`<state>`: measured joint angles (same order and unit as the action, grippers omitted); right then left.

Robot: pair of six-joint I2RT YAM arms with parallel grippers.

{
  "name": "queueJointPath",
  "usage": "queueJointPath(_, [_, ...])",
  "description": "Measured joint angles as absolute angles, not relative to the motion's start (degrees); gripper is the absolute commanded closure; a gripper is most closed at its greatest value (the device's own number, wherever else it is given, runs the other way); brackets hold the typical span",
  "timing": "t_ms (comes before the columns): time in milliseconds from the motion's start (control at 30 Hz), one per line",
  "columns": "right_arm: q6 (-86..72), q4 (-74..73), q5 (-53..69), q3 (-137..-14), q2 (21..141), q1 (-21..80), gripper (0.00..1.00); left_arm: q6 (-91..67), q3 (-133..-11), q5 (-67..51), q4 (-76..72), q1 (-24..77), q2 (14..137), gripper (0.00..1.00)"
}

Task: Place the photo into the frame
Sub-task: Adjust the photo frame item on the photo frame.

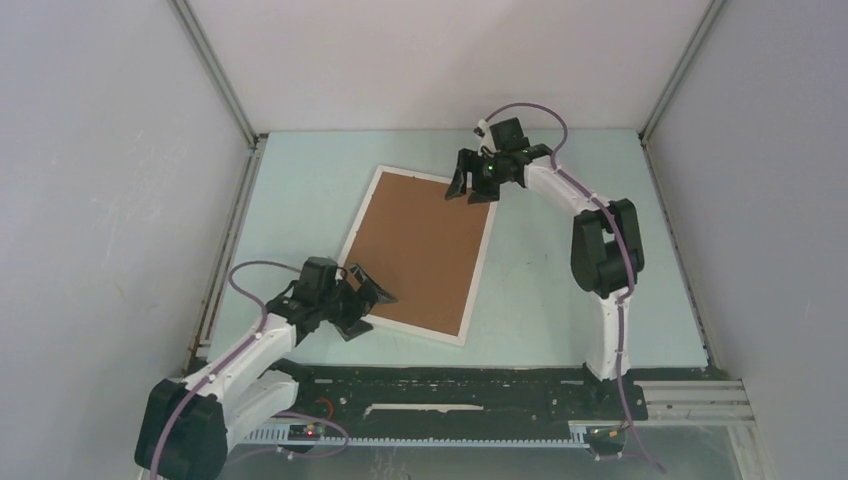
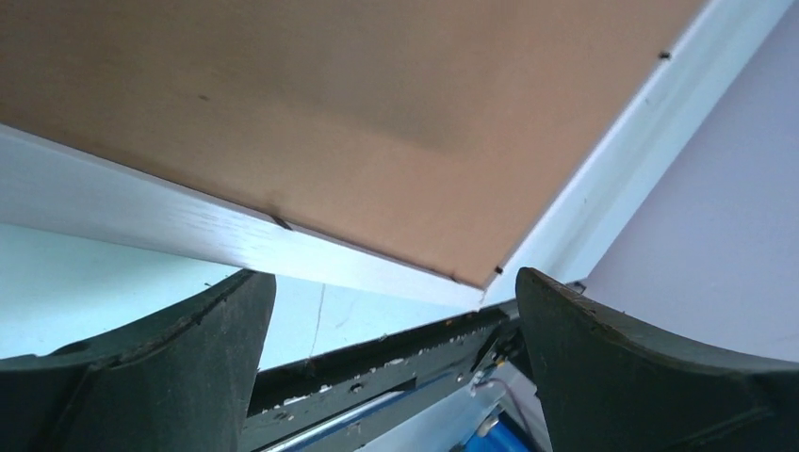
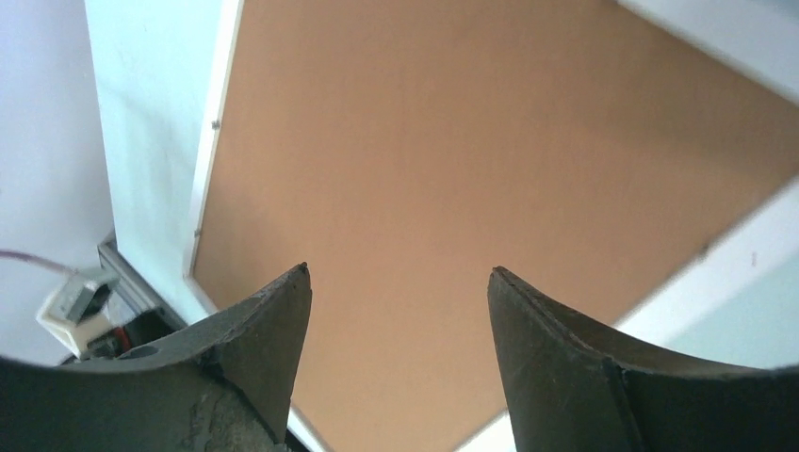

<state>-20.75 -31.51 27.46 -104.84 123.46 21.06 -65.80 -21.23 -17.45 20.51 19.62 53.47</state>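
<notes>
Pale mint tabletop (image 1: 300, 200), smooth, walled in grey. On it the frame (image 2: 113, 202) lies flat and askew between my arms: thin white rectangle, narrow moulded rim, small dark clips along the inner edge. Brown backing board (image 1: 420, 250), matte and fibrous, fills it. Photo hidden from me. Black perforated rail (image 1: 450, 390) runs along the near edge. Left hand (image 1: 365, 308) spread wide at the frame's near left corner, holding nothing. Right hand (image 1: 470, 190) spread above the far right corner, curved black fingers (image 3: 556, 348) empty over the board.
</notes>
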Motion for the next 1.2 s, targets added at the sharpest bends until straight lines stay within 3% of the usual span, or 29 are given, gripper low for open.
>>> queueJointPath(167, [-21.2, -32.3, 26.6, -91.5, 112.0, 20.3, 0.27, -56.8, -27.2, -16.0, 29.3, 19.8, 48.2, 0.00])
queueJointPath(367, [-23.1, -31.6, 27.5, -77.3, 101.3, 16.9, 0.31, -40.9, -47.1, -11.0, 38.5, 11.0, 51.1, 0.00])
queueJointPath(533, [-23.9, -30.1, 27.1, -74.0, 101.6, 15.4, 0.34, -34.8, -55.3, -10.9, 37.1, 0.7, 65.1, 0.07])
queueJointPath(667, [-25.1, -27.2, 27.5, -73.5, 104.5, 15.6, 0.38, -32.0, -60.8, -11.8, 34.3, -1.7, 81.9, 0.15])
queueJointPath(867, [-27.1, -23.3, 26.7, -73.4, 109.3, 16.6, 0.35, -28.5, -72.9, -13.4, 33.8, -1.8, 101.0, 0.07])
queueJointPath(1200, [-27.2, -23.2, 21.1, -73.1, 110.2, 18.7, 0.36, -29.3, -70.0, -18.1, 28.9, -0.2, 105.1, 0.11])
